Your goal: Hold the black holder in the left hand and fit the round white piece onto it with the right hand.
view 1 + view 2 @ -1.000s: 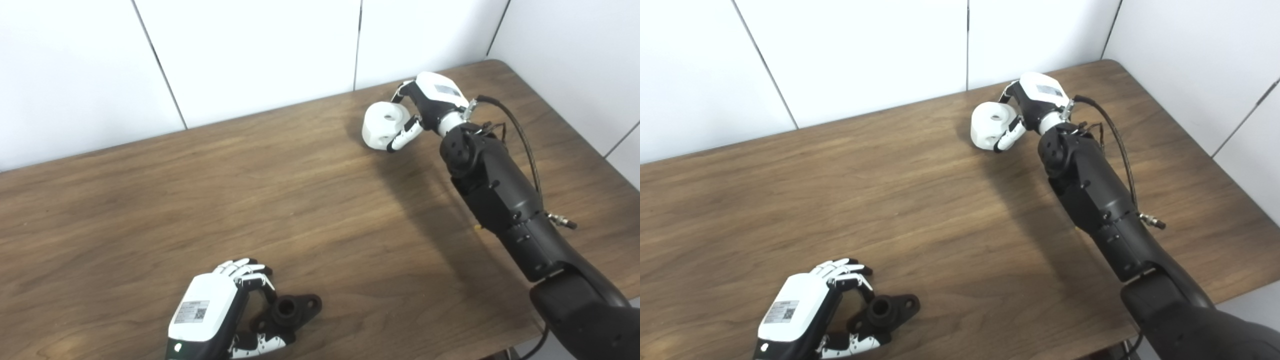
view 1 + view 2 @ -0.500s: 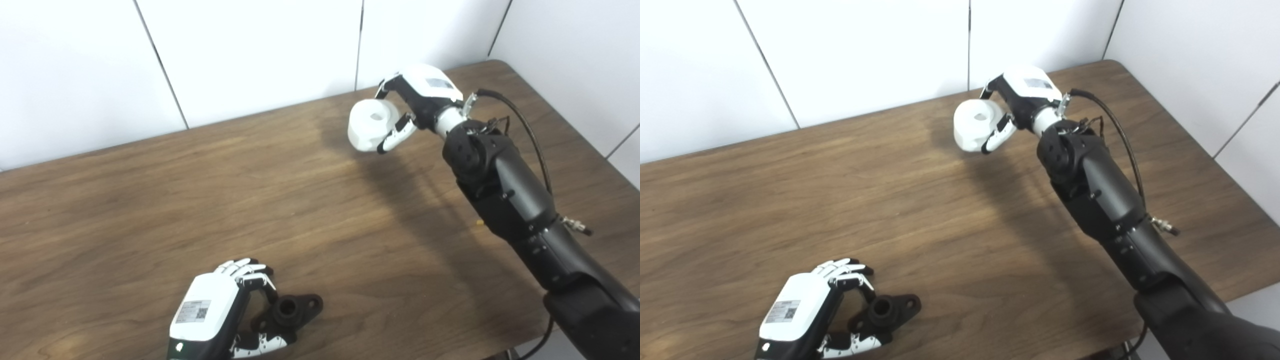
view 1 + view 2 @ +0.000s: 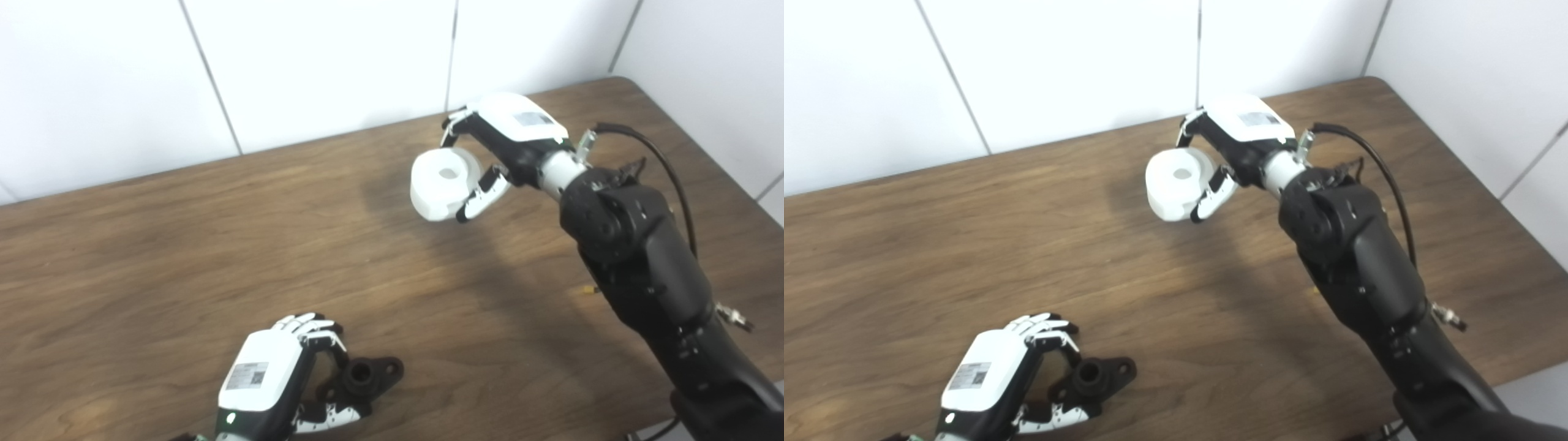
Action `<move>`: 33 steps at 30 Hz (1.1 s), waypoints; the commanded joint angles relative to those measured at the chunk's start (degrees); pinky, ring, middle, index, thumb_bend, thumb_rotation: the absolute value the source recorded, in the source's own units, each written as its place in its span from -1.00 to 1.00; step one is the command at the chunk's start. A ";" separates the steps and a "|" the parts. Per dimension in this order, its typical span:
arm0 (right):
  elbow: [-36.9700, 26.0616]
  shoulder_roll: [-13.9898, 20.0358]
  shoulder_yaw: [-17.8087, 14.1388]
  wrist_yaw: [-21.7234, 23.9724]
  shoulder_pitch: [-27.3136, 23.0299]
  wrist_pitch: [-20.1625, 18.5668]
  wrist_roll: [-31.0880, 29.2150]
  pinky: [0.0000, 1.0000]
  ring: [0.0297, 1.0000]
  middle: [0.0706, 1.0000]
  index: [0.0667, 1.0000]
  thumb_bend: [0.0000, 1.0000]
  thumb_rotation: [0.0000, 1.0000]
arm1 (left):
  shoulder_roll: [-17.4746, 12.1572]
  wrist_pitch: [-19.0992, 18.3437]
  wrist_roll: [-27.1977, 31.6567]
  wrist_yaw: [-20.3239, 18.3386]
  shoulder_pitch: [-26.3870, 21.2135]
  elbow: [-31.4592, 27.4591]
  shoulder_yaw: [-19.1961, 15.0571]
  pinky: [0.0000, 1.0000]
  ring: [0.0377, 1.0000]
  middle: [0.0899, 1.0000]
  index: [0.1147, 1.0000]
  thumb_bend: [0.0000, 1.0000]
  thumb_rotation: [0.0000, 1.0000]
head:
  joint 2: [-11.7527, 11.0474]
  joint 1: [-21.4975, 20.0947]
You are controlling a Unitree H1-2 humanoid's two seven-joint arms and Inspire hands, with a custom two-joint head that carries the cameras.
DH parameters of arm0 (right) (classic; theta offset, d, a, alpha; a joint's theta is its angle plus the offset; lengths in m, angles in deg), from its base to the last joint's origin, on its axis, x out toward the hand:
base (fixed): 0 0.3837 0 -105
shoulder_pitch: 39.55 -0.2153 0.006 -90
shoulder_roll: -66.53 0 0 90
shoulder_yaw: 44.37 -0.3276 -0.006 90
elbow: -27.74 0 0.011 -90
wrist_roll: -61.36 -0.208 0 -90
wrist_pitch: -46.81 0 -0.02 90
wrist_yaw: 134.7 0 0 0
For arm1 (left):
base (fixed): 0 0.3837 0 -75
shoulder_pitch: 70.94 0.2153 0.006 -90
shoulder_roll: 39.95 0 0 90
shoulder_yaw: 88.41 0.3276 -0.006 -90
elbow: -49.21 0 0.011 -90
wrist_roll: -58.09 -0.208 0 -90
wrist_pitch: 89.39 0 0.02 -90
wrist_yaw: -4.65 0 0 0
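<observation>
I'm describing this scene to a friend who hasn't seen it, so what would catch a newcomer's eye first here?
First the round white piece, bright against the dark wood, gripped by the right hand toward the table's far side. Next the long black right arm stretching in from the lower right. Last, at the near edge, the left hand closed around the black holder on the wooden table.

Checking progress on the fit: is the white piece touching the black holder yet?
Apart. The left eye view shows bare table between the white piece and the black holder.

Wood and plastic
Table (image 3: pixel 184 245) brown wood grain, matt; piece (image 3: pixel 438 184) smooth white plastic; holder (image 3: pixel 367 375) matt black.
</observation>
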 commanded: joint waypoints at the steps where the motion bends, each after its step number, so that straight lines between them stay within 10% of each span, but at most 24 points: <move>1: -3.88 0.10 -1.41 0.48 -0.13 0.03 0.48 0.76 0.82 0.65 -0.10 0.04 -0.70 | -0.27 -2.08 -2.22 -2.88 0.25 1.09 0.28 0.74 0.69 0.50 -0.16 0.04 -0.90 | 0.44 0.42; 33: -18.56 -8.95 -0.48 8.93 10.26 3.05 1.13 0.82 0.85 0.69 -0.11 0.04 -0.69 | 2.21 -3.96 -4.20 -4.63 -3.55 2.01 1.35 0.75 0.67 0.48 -0.16 0.04 -0.90 | 9.76 5.10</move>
